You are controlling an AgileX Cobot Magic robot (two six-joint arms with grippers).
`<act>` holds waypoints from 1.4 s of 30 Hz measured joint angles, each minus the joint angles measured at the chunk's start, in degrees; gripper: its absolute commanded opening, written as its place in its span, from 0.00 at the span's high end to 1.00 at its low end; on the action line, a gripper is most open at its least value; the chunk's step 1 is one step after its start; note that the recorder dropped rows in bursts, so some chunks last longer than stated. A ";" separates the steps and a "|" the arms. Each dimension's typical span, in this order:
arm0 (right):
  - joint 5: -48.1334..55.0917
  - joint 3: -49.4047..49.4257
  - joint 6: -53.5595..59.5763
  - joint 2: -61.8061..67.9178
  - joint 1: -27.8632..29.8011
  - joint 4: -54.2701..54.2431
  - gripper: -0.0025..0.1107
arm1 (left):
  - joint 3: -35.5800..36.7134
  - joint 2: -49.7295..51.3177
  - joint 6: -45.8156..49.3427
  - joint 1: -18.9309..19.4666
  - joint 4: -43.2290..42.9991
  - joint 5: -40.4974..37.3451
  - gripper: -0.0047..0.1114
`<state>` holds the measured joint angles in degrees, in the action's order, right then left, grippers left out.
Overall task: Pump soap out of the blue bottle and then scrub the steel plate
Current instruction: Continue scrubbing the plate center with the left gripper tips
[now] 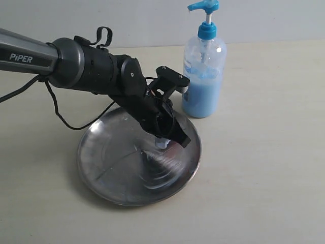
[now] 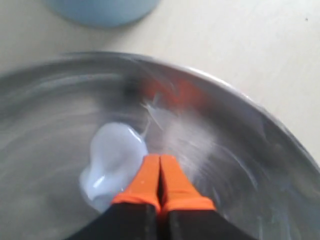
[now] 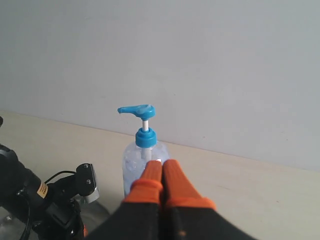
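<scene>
- Your left fingers [image 2: 156, 162] are pressed together with nothing between them, tips down inside the plate [image 1: 109, 168].
- Their orange tips sit at the edge of the soap [image 2: 112, 157], a glossy pale blue blob on the plate's floor, on the side nearer the bottle [image 1: 203, 81].
- You cannot tell whether the tips press on the steel itself.
- Streaky smear marks fan across the plate just beside the tips.
- The plate lies flat on the bench [image 1: 264, 183], its far rim close to the bottle's base.
- The bottle stands upright on the bench with its pump head raised. Pale blue liquid fills its lower part.
- Your right fingers [image 3: 157, 167] are closed tight on nothing. They are held up off the bench, pointing toward the bottle and clear of it.
- The exterior view does not show your right fingers; only the left arm reaches over the plate there.
</scene>
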<state>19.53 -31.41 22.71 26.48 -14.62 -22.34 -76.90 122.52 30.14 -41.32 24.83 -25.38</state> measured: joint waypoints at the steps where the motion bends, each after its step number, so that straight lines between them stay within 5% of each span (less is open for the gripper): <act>1: 0.00 0.00 0.00 0.00 0.00 0.00 0.98 | 0.00 0.00 0.00 0.00 0.11 0.74 0.96; 10: 0.00 0.00 0.00 0.00 0.00 0.00 0.98 | 0.00 0.00 0.00 0.00 0.21 6.40 0.96; 29: 0.09 0.00 0.00 0.00 0.00 0.00 0.98 | 0.00 1.79 -2.58 0.33 -0.32 3.60 0.96; 42: 0.09 0.00 0.00 0.00 0.00 0.00 0.98 | 0.00 1.79 -5.12 3.82 -1.90 2.41 0.96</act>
<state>19.62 -31.41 22.71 26.48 -14.62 -22.34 -76.90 124.31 25.02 -37.50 22.93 -22.96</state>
